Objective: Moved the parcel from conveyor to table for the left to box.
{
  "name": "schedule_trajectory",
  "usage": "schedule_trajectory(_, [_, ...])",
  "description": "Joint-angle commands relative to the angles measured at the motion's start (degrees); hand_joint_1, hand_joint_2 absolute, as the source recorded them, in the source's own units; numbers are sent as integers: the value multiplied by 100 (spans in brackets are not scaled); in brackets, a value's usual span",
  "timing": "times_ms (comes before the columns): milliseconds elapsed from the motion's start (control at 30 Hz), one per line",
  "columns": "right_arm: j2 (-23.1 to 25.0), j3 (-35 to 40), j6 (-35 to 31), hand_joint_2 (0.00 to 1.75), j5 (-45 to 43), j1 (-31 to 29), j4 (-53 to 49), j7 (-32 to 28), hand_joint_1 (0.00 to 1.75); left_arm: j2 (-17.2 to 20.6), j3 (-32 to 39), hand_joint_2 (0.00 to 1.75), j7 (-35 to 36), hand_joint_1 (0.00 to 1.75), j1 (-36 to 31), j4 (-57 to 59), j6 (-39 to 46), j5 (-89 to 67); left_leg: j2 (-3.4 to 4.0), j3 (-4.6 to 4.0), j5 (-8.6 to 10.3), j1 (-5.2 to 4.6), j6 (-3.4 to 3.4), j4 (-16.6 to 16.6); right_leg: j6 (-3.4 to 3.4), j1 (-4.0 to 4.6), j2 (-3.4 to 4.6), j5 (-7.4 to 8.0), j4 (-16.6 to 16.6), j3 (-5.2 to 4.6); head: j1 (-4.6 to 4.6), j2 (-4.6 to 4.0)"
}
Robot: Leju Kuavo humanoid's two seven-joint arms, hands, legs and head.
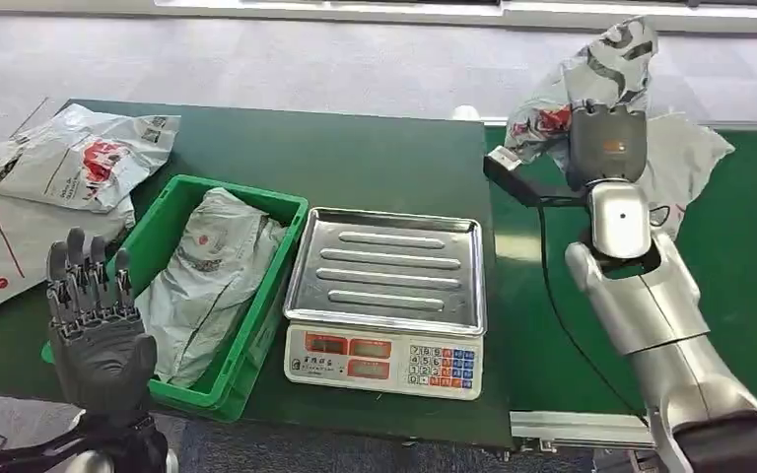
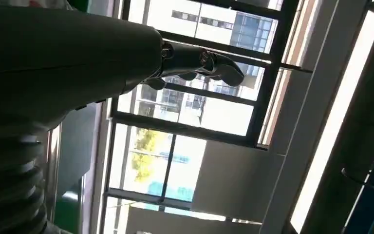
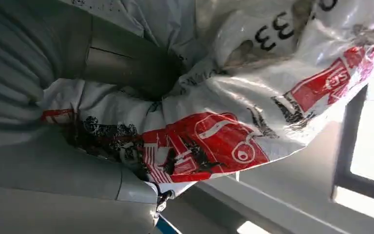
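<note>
Bare green surface [image 1: 355, 158] lies open behind the scale [image 1: 386, 296] and bin [image 1: 172, 192]; those two stand side by side, blocking the near edge.

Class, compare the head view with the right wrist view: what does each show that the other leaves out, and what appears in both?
Head view alone: the green crate with a grey bag inside, the scale with its steel tray, loose bags on the table's left end, and the raised left hand, fingers spread. Right wrist view alone: black digits printed on the parcel and a window frame behind it. Both: the right hand gripping that white and red parcel.
</note>
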Motion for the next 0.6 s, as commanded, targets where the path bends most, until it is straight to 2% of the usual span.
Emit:
schedule_trajectory(33, [1327, 982, 411, 175, -666, -470, 694, -1592, 175, 113, -180, 175, -35, 0, -303, 610, -115, 22, 52, 25, -1, 0, -6, -16, -12, 1, 51, 13, -11, 4, 0, 0])
schedule_trajectory(67, [1564, 1163, 494, 175, -843, -447, 914, -1890, 175, 132, -212, 175, -47, 0, -425, 753, -156, 18, 38, 23, -2, 3, -6, -13, -11, 3, 38, 9, -10, 9, 0, 0])
schedule_trajectory(100, [1673, 1265, 454, 175, -835, -447, 1054, -1816, 175, 135, -225, 175, -57, 0, -500, 847, -171, 18, 51, 38, 1, 5, -10, -25, -17, 6, 50, 15, -19, 14, -2, 0])
schedule_trajectory(233, [1648, 1366, 353, 175, -900, -484, 1148, -1759, 175, 141, -225, 175, -77, 0, -531, 872, -189, 23, 27, 35, 6, 5, -12, -20, -20, 7, 29, 9, -12, 13, -2, 0])
schedule_trajectory(300, [1771, 1602, 773, 175, -1324, -474, 1323, -2553, 175, 140, -248, 175, -70, 0, -623, 940, -199, 47, 2, 23, 10, 11, -13, -14, -17, 16, 0, 5, -12, 11, -2, 0])
schedule_trajectory(400, [2354, 2281, 748, 175, -1606, -492, 2242, -2943, 175, 166, -313, 175, -29, 0, -797, 1108, -141, 59, 18, 33, 6, 20, -15, -16, -19, 20, 13, 6, -16, 23, 0, 0])
schedule_trajectory(533, [2563, 2715, 585, 175, -1886, -487, 2637, -3016, 175, 186, -361, 175, -77, 0, -711, 1084, -33, 80, 51, 44, 6, 21, -25, -33, -32, 21, 51, 15, -24, 19, -2, 0])
schedule_trajectory(600, [2560, 2763, 598, 175, -2003, -462, 2597, -3052, 175, 159, -353, 175, -77, 0, -588, 962, -28, 82, 15, 20, 5, 20, -23, -13, -28, 20, 20, 4, -6, 3, -2, 0])
